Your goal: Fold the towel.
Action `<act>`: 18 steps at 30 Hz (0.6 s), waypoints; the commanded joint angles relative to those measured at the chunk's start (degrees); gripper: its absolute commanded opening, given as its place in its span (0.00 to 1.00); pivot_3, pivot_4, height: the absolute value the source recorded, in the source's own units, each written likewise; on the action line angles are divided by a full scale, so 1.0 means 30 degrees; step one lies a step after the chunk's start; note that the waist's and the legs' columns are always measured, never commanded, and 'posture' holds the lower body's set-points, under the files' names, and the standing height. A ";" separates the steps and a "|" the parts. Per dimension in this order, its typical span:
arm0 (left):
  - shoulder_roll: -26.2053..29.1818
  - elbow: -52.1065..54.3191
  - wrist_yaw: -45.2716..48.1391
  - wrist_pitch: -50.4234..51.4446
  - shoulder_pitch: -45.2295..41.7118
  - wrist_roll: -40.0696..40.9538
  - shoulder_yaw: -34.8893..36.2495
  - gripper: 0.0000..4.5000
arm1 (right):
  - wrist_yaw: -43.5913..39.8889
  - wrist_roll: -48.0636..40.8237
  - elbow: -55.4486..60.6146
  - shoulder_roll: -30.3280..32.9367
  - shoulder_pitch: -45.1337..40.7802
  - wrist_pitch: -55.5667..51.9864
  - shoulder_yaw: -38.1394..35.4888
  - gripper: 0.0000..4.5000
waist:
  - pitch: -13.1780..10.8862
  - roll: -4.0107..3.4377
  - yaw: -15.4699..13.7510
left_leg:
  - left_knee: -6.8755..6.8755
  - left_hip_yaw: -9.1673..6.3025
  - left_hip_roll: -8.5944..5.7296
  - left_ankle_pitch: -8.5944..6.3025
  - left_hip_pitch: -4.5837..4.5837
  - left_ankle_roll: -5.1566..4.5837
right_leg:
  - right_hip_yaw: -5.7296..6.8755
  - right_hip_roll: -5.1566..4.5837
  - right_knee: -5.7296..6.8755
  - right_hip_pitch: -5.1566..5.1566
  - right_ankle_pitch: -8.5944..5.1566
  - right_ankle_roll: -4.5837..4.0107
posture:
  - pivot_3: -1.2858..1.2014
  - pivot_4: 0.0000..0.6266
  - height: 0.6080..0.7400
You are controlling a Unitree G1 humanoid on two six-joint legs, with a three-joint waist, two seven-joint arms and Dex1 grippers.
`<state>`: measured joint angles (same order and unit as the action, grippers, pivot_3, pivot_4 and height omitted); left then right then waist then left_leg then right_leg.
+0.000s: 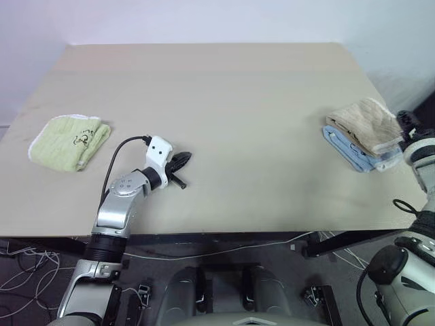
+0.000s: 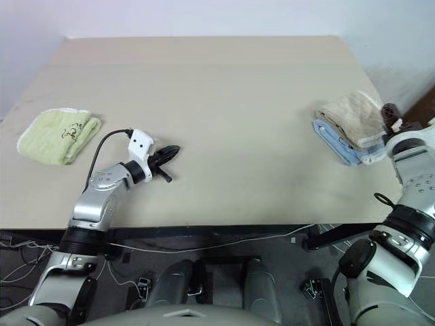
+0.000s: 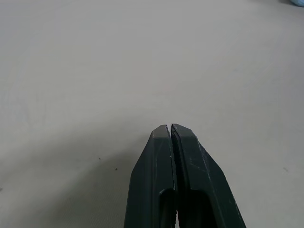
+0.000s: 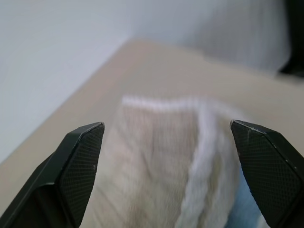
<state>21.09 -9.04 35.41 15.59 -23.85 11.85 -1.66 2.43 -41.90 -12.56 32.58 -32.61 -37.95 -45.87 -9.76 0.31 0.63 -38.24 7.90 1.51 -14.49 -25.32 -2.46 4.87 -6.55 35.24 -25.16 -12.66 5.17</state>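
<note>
Right wrist view: right pincer (image 4: 166, 142) spread wide before the folded towel (image 1: 365, 122), stacked on the blue towel (image 1: 350, 153); left pincer (image 1: 182, 161) pressed together, idle over bench (image 1: 238, 102).

A wide beige table (image 1: 224, 102) with a smooth matte top and a dark front edge stands against a plain pale wall (image 1: 204, 20) that runs behind it and along its right side. Below the front edge lies dark grey floor (image 1: 224, 255), crossed by loose white cables (image 1: 204, 250). Even, soft light.
</note>
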 commanded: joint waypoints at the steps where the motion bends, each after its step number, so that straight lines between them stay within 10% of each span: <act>1: -0.0116 -0.0416 0.0239 -0.0668 -0.0722 -0.0185 -0.0113 0.02 | -0.0150 0.0945 0.3005 0.0385 0.0967 0.0452 0.1324 0.99 | 0.0000 0.0000 0.0025 | 0.0000 -0.0002 0.0001 0.0000 0.0001 0.0000 | 0.0001 0.0000 0.0000 0.0000 -0.0001 0.0001 | 0.52 0.24 1.00; 18: 0.0415 0.0566 -0.1147 -0.0897 0.0473 -0.0221 0.1475 0.02 | -0.7577 0.8653 0.4988 -0.2583 0.0597 0.6202 1.6291 0.99 | 0.0006 0.0005 -0.0005 | -0.0032 -0.0015 0.0008 0.0001 0.0000 0.0002 | 0.0010 0.0012 0.0004 0.0014 0.0000 0.0005 | 0.52 0.24 1.00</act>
<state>22.00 -10.80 32.63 13.18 -22.74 10.70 1.42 -18.34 -17.85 3.56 25.51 -29.09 -22.93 1.51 -9.74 0.33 0.62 -38.33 7.83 1.53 -14.48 -25.32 -2.45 4.90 -6.51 35.26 -25.12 -12.66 5.19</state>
